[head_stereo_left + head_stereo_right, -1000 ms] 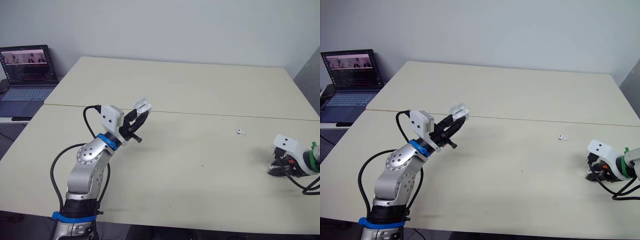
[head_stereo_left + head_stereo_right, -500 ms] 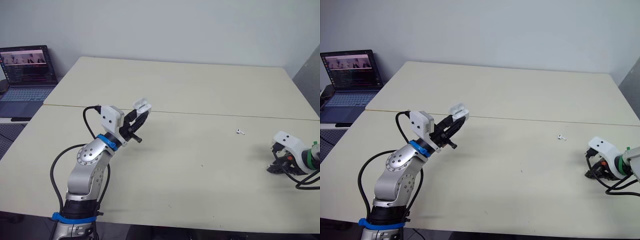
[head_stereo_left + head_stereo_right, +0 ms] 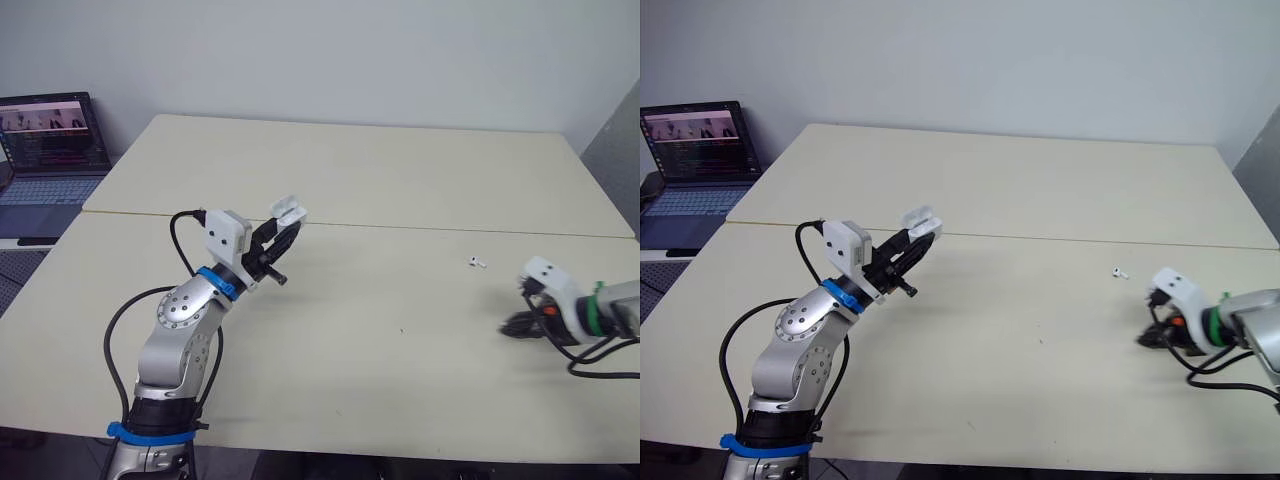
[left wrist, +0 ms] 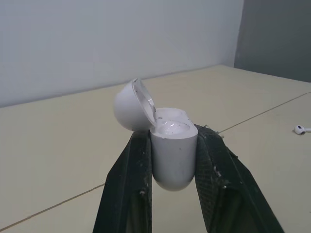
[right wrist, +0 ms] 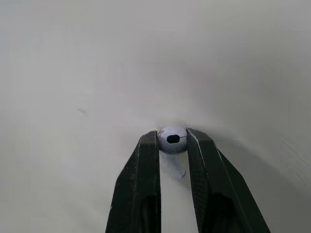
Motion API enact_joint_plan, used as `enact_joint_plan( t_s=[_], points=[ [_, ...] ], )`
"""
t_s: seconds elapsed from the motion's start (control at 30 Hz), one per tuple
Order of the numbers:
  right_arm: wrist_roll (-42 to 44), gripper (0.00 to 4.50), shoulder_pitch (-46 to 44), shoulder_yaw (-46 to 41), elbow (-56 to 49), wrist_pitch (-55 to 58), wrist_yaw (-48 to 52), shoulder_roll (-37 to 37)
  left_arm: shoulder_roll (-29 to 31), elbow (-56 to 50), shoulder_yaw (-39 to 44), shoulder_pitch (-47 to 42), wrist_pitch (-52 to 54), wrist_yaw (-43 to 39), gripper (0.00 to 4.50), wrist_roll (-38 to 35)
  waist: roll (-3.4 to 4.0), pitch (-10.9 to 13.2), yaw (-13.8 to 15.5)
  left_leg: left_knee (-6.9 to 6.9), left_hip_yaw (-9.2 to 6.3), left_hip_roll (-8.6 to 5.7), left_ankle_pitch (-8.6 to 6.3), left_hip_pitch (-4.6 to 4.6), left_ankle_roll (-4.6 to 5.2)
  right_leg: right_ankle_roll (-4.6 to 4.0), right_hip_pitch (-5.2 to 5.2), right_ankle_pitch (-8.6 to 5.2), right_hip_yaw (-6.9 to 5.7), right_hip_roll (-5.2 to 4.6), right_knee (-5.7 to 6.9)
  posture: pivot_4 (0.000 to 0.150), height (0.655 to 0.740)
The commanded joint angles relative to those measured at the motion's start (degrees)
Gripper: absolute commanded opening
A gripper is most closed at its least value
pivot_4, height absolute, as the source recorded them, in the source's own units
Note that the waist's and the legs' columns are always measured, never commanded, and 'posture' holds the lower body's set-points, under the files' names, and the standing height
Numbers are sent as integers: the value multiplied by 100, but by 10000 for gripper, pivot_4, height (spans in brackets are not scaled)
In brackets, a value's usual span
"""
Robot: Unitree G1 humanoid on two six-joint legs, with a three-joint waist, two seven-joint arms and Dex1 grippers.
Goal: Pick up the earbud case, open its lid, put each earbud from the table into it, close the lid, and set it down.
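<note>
My left gripper (image 3: 281, 222) is shut on the white earbud case (image 4: 171, 148), held up above the table's left half with its lid (image 4: 130, 106) hinged open. Low over the table's right side, my right gripper (image 5: 172, 139) is shut on a white earbud (image 5: 172, 139), pinched between its two black fingertips. A second white earbud (image 3: 476, 262) lies on the table right of centre, a little left of and beyond the right gripper (image 3: 512, 324); that earbud (image 4: 301, 129) also appears in the left wrist view.
The cream table (image 3: 380, 170) has a seam running across its middle. An open laptop (image 3: 50, 148) sits on a separate surface off the table's left edge. A grey wall stands behind.
My right gripper has moved left along the table, away from the right edge, with the earbud. The left arm holds the open case in place.
</note>
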Motion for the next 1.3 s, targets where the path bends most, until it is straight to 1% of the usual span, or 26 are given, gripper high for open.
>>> enact_joint_plan(
  t_s=[0.03,0.17,0.2,0.27,0.33,0.43,0.6,0.87,1.3],
  points=[
    [635,4004,-631,-668,-768,-637,-522,1024,-136,-135,-148,-253,-123,-87,7871,-71,0,0,-13,1,-1,-1,0,0,0,1,0,0,1,0,2,1500,7400],
    [1107,4004,-1426,-1061,-1305,-639,-2017,2923,-423,33,-335,-559,-132,-122,7871,-92,0,0,-28,1,-8,-2,1,-4,-2,2,0,1,-3,1,3,1500,7400],
    [1207,4004,-1583,-1098,-1420,-639,-2350,3332,-499,79,-377,-638,-139,-125,7871,-88,0,0,-29,0,-11,-1,1,-7,-2,-16,-1,11,-8,1,2,1500,7400],
    [1278,4004,-1809,-1083,-1596,-684,-2974,4043,-626,185,-447,-786,-177,-133,7871,-53,0,-1,10,-2,-13,-3,1,-14,-2,-24,-4,16,-12,-3,1,1500,7400],
    [1328,4004,-1945,-1044,-1636,-756,-3552,4685,-726,346,-477,-955,-244,-154,7871,-30,1,-1,32,-4,-14,-3,0,-19,-3,-25,-7,17,-16,-5,-1,1500,7400],
    [1254,4004,-1898,-850,-1619,-931,-3976,5183,-858,579,-510,-1183,-346,-152,7871,19,2,-1,66,-4,-17,-3,0,-41,-3,-27,-25,17,-18,-7,-1,1500,7400],
    [1240,4004,-1732,-734,-1534,-1155,-4385,5483,-945,821,-541,-1373,-476,-196,7871,63,2,-2,57,-4,-17,-4,0,-44,-2,-27,-29,18,-18,-8,0,1500,7400],
    [1060,4004,-1647,-482,-1320,-1574,-4564,5436,-1012,808,-632,-1392,-515,-242,7871,65,3,-2,43,-5,-18,-3,0,-42,-2,-28,-30,18,-19,-5,4,1500,7400],
    [1090,4004,-1548,-253,-1089,-1616,-4728,5386,-1077,844,-651,-1504,-585,-247,7871,146,3,-2,43,-5,-17,-3,0,-43,-2,-28,-30,18,-18,-5,2,1500,7400]
  ],
)
